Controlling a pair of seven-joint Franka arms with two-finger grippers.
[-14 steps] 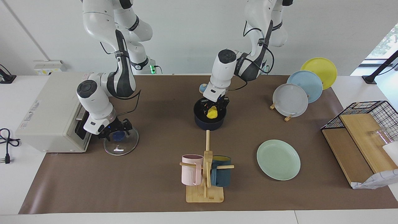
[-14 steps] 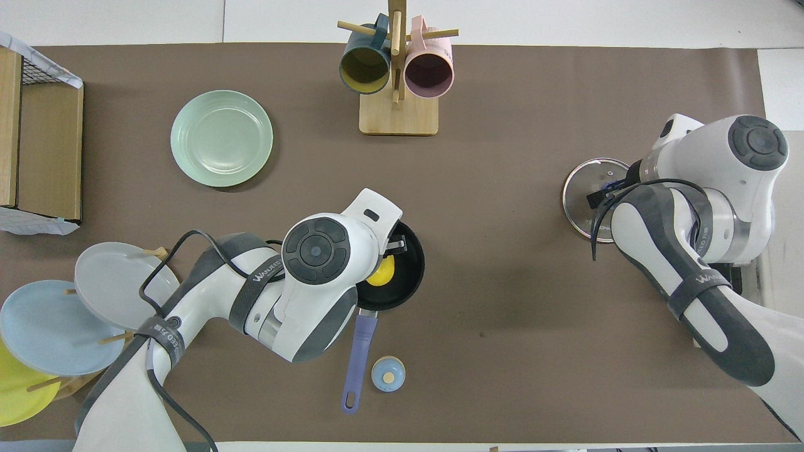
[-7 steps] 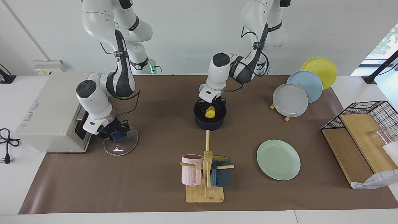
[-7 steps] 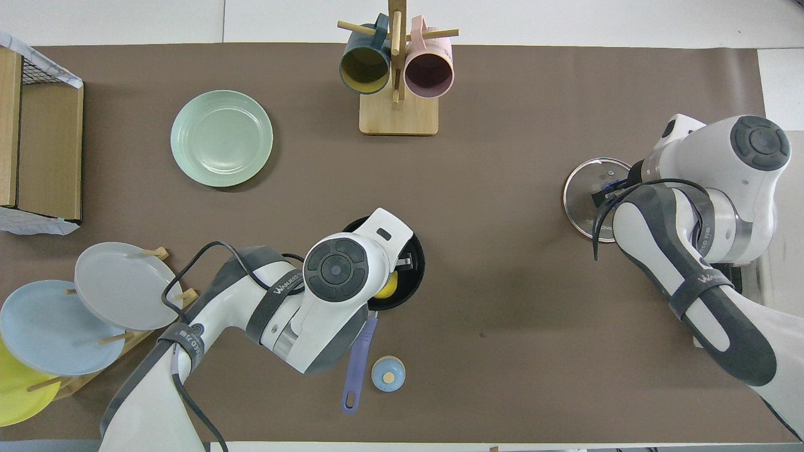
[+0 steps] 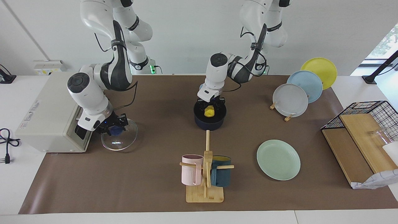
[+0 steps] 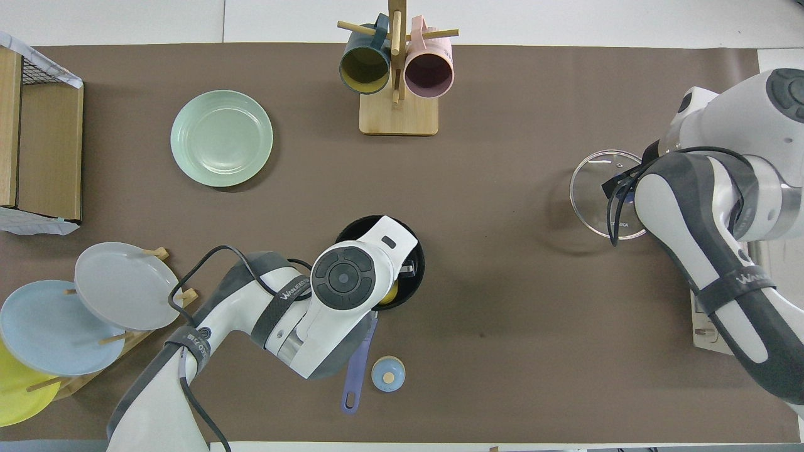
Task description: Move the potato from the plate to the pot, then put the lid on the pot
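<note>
Potato (image 5: 210,111) inside pot (image 5: 210,123), near middle of bench (image 5: 155,183); left claw (image 5: 210,105) right over it at pot mouth, whether fingers pinch potato or stand apart cannot tell. Right claw (image 5: 112,127) clamped on blue knob of lid (image 5: 119,136), lid tilted, raised off bench at right arm's end beside white appliance (image 5: 46,112). Plate (image 5: 278,159) bare, farther from robots than pot

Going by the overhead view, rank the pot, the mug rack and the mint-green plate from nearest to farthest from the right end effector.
1. Pot: mid-table, nearest to the right end effector, which is at the lid.
2. Mug rack: at the table's edge farthest from the robots.
3. Mint-green plate: toward the left arm's end.
</note>
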